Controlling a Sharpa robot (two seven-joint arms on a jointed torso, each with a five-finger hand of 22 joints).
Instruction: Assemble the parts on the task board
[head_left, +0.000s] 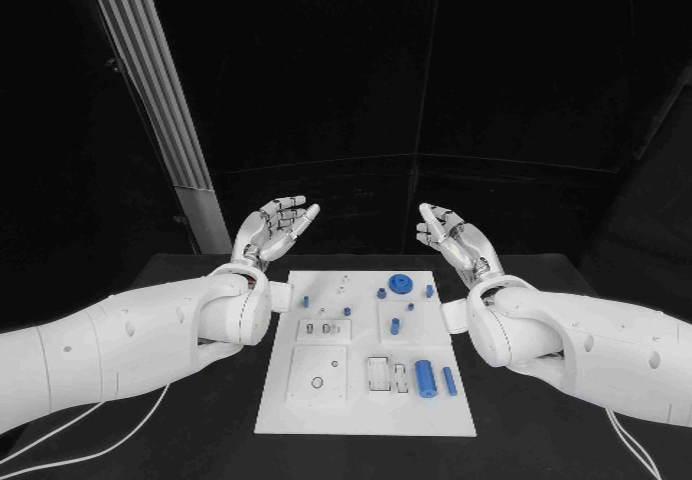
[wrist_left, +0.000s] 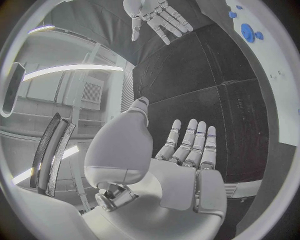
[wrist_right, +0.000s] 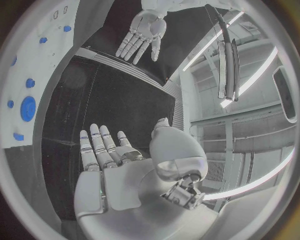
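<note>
Board (head_left: 368, 400): white, flat on the black worktop (head_left: 188, 440), lying between the two forearms and nearer the body than both hands. Blue parts counted in the head view: nine. One round disc (head_left: 400, 283) near the far edge, closest to the right hand; a small piece (head_left: 430, 291) just beside it; another (head_left: 381, 294) on its other side; a peg (head_left: 304, 298) toward the left hand's side; three more, mid-board; a thick cylinder (head_left: 426, 378) and a thinner pin (head_left: 449, 379) lying side by side in the near half. Several pale recesses and small dark marks also on the board, too small to make out. Side edges of the board partly cut off by the forearms' bulk at the sides.

Left hand (head_left: 276, 228): raised beyond the board's far left corner, palm turned inward, fingers apart and holding nothing. Same in the left wrist view (wrist_left: 187, 150), fingers straight and spread against dark backdrop.

Right hand (head_left: 450, 235): raised beyond the far right corner, mirroring the other, fingers apart, nothing held; in the right wrist view (wrist_right: 106, 150) likewise spread. Both hands well apart from every part and from the board.

Thin white cables (head_left: 87, 425) trailing over the worktop beside the left arm; another (head_left: 635, 450) by the right.
</note>
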